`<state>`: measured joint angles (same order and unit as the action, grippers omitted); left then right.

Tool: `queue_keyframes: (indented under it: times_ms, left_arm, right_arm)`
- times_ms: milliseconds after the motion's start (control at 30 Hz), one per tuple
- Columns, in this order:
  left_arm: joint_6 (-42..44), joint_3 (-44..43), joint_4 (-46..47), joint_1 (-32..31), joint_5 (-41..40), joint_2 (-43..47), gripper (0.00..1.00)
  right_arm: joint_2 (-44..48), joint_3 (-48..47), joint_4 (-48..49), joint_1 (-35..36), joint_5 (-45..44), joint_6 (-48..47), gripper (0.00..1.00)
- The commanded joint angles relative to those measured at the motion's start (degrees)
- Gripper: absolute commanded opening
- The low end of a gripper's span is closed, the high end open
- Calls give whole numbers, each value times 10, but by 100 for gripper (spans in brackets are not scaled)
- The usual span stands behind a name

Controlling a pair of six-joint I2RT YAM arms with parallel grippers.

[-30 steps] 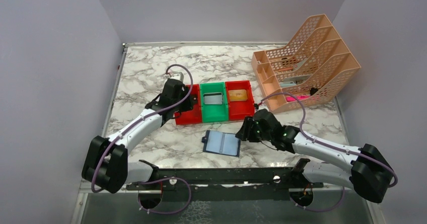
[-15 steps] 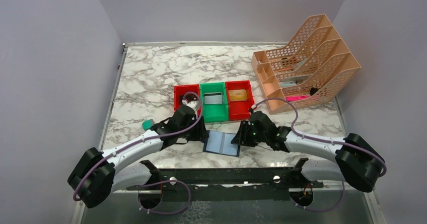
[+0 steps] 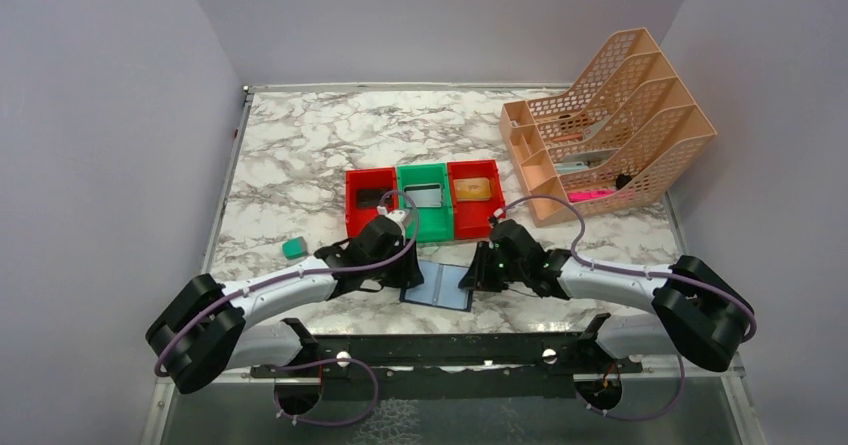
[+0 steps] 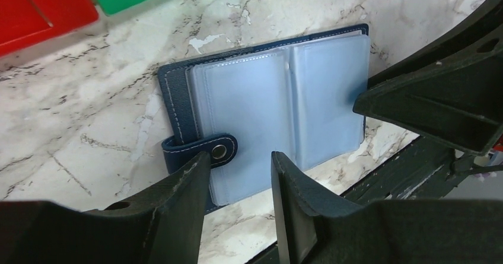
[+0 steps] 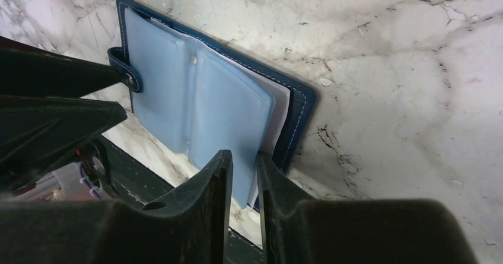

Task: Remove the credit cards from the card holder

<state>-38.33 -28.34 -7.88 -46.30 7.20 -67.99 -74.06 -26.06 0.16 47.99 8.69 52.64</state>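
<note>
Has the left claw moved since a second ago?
Yes. The left claw came off the left red bin toward the near edge, now at the card holder.

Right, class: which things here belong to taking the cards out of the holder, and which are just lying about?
Job: card holder, lying open; black card, silver card, gold card, each in one of the bins; left gripper and right gripper at the holder.
Lying about: teal block; peach file rack.

One card holder [image 3: 440,287], three bins [image 3: 424,227] (two red, one green), three credit cards [image 3: 476,189], one teal block [image 3: 293,248]
</note>
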Motion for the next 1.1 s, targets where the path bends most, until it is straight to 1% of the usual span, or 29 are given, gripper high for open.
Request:
queue_keyframes:
  times_ms: [0,100,300,433,600,733,900,1067]
  left_arm:
    - [1,14,21,-15,9,-15,44]
    - [-4,21,25,-21,8,-20,42]
    - [-10,26,33,-31,4,-22,39]
    - [-12,25,36,-34,-2,-19,37]
    - [-13,26,39,-35,-3,-18,35]
    - [-17,30,42,-36,-6,-14,34]
    - [-19,31,43,-36,-7,-10,33]
    - [-22,30,43,-37,-10,-7,33]
  right_arm:
    - [1,-25,12,0,17,-11,25]
    - [-1,-34,10,0,28,-22,25]
    - [-20,-60,8,0,62,-42,31]
    - [-26,-66,37,0,100,-61,35]
    - [-46,-84,36,0,114,-66,38]
    - [-54,-88,50,1,126,-65,42]
    - [-83,-112,22,1,122,-79,44]
    - [-94,-120,46,2,156,-100,48]
